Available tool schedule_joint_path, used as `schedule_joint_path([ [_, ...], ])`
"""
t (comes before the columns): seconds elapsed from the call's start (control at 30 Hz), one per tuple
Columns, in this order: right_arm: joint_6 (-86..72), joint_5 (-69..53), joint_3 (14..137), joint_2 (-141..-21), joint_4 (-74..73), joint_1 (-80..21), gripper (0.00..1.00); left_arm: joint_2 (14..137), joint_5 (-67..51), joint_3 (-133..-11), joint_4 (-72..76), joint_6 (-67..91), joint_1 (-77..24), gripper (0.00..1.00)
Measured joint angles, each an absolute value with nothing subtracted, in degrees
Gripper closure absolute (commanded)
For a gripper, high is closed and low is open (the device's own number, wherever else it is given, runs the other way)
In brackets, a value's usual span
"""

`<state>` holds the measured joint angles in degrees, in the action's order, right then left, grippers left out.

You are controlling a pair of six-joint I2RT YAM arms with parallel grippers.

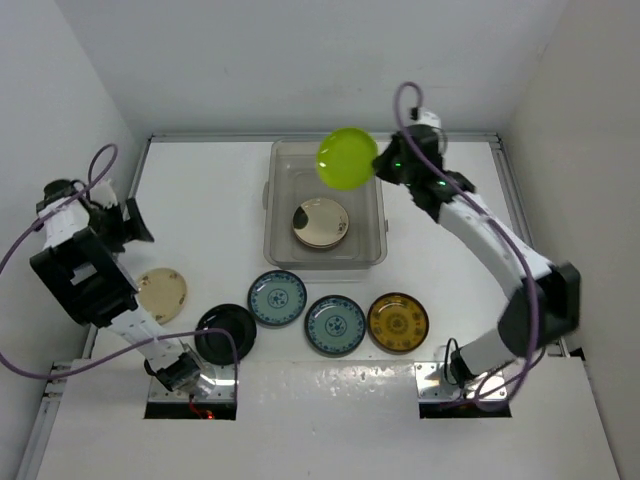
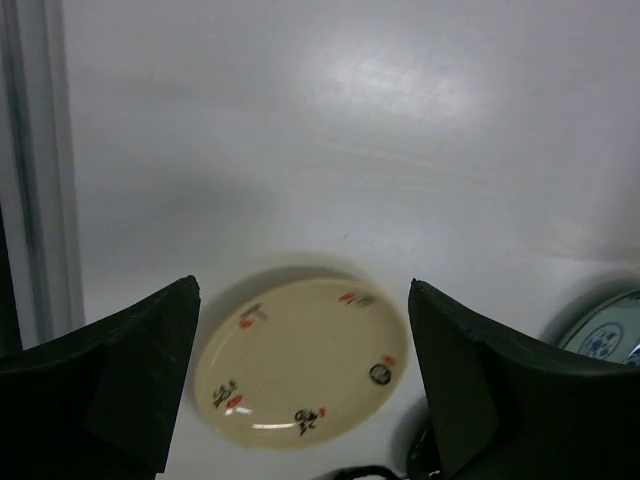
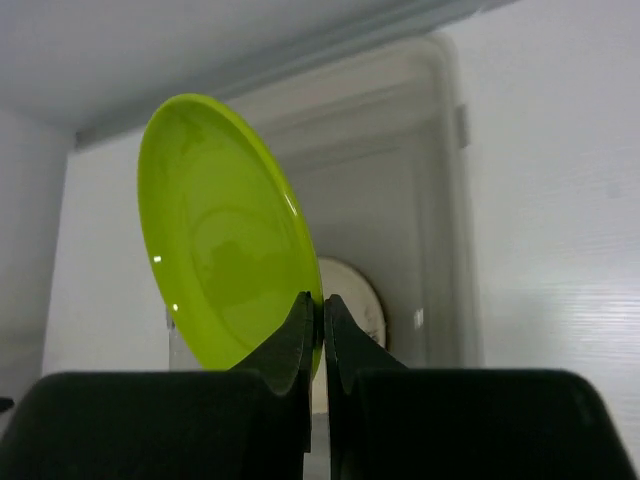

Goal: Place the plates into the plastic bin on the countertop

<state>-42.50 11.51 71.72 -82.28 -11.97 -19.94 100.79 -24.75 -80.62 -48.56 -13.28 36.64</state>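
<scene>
My right gripper is shut on the rim of the lime green plate, holding it tilted on edge above the far part of the plastic bin; the same plate shows in the right wrist view. A cream plate with a dark rim lies inside the bin. My left gripper is open above a cream plate on the countertop, which lies between the fingers. A black plate, two blue-green plates and an amber plate lie in a row in front of the bin.
White walls border the countertop left, right and back. A raised strip runs along the left edge. The arm bases sit at the near edge.
</scene>
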Motion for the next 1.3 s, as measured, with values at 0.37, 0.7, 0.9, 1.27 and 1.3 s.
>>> schedule_joint_path([
  [0.37, -41.6, 3.88, 81.08, -110.93, -21.58, -26.72, 0.85, 98.35, -22.48, -68.16, -49.56, -23.83, 53.82, 0.14],
  [0.7, -37.52, -0.56, 89.58, -116.22, -27.9, -26.68, 0.17, 100.62, -22.44, -60.53, -49.06, -28.62, 54.19, 0.33],
  [0.9, -35.99, -0.71, 88.73, -112.81, -29.95, -26.26, 0.14, 103.35, -22.81, -60.93, -48.03, -28.91, 54.5, 1.0],
  [1.27, -42.17, -4.91, 59.57, -74.83, -28.8, -3.95, 0.07, 105.25, -33.45, -77.62, -55.46, -26.3, 53.04, 1.0],
  [1.3, -42.87, -4.86, 55.94, -71.79, -28.69, -0.62, 0.07, 104.05, -34.04, -80.77, -55.16, -25.17, 51.92, 1.0],
])
